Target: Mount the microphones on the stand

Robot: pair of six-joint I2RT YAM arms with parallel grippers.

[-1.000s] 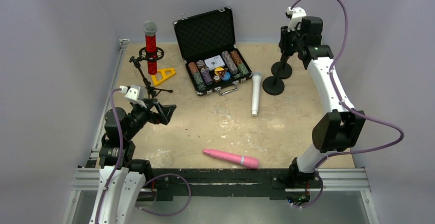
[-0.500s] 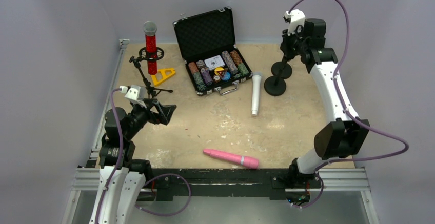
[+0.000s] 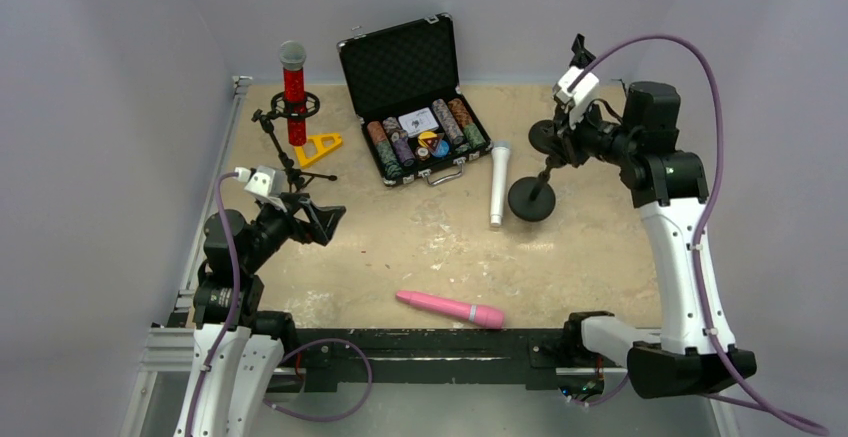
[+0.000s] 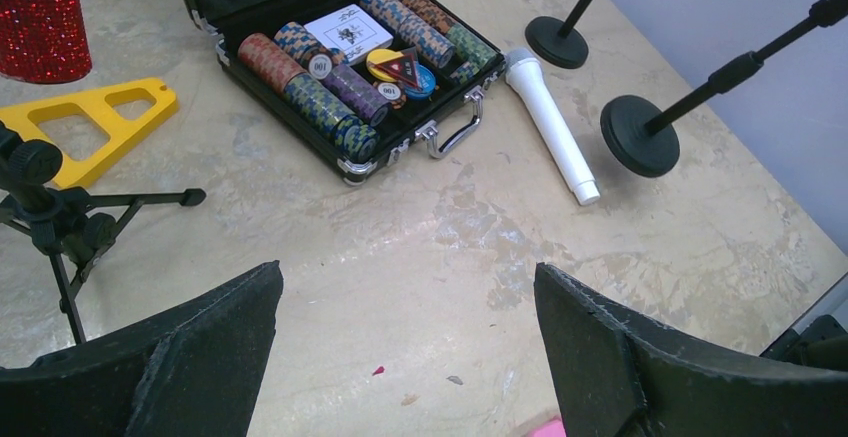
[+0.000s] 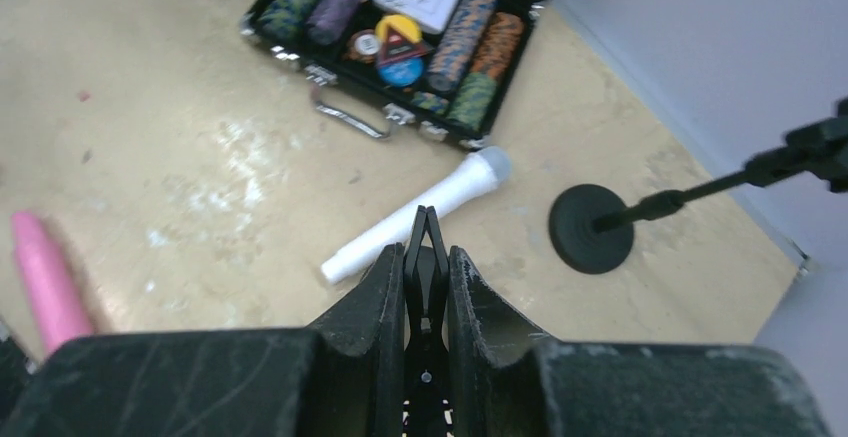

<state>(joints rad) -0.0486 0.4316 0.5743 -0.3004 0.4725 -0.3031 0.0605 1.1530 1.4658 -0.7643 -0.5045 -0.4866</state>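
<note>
Right hand (image 5: pixel 427 257) is pinched tight on a thin black piece, most likely the top of the stand (image 3: pixel 532 200), whose round base hangs tilted below it. Hard to say whether the base's edge touches the surface (image 3: pixel 420 247). Just beside that base lies the white microphone (image 3: pixel 497 185), head toward the open chip case (image 3: pixel 410 107). A second stand (image 4: pixel 557 42) sits upright farther back. Over on the other side, the left hand (image 4: pixel 407 272) hovers spread wide, holding nothing. Beyond it a tripod (image 4: pixel 50 225) carries the red microphone (image 3: pixel 293 97) upright, with a yellow triangle (image 3: pixel 318 147) alongside. The pink microphone (image 3: pixel 450 309) lies flat near the front edge.
</note>
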